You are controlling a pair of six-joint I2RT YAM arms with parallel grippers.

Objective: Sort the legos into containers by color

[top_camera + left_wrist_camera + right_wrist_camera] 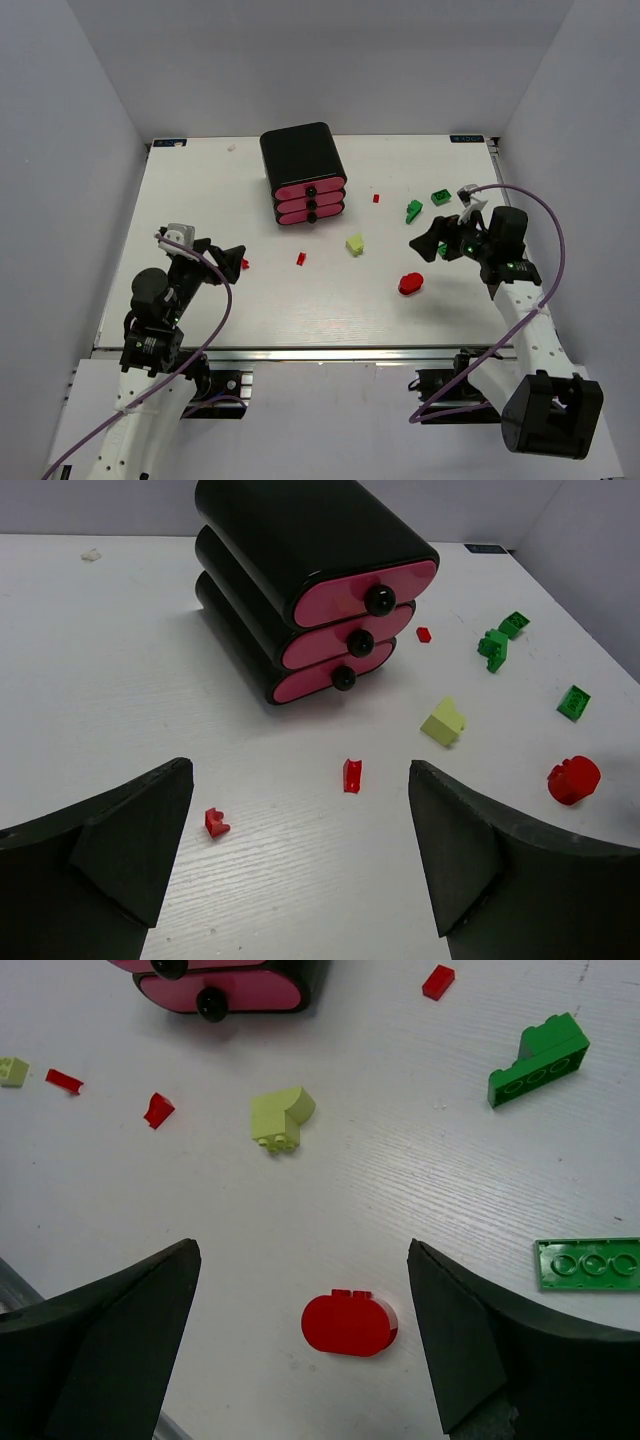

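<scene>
Facing the near edge of the table [200,200], the three pink drawers [310,203] sit stacked in a black cabinet [300,155] whose long axis runs front to back. All three are pushed in, so nothing inside them can be seen.

The legos [355,244] lie loose on the table, in front of the cabinet and to its right. In the right wrist view a long green brick [537,1058] lies tipped over with its hollow underside showing, its length slanting up to the right. A green plate [590,1263] lies flat with its length across the view. A pale yellow brick [280,1120] sits nearer the drawers.

The left arm is bent at the elbow, and the left pincer [300,770] points toward the drawers, spread wide and holding nothing. A small red piece [215,823] lies just inside its left finger. The right arm reaches in from the right. The right pincer [300,1255] is spread too, empty, above a rounded red brick [348,1324] lying crosswise between its fingers.
</scene>
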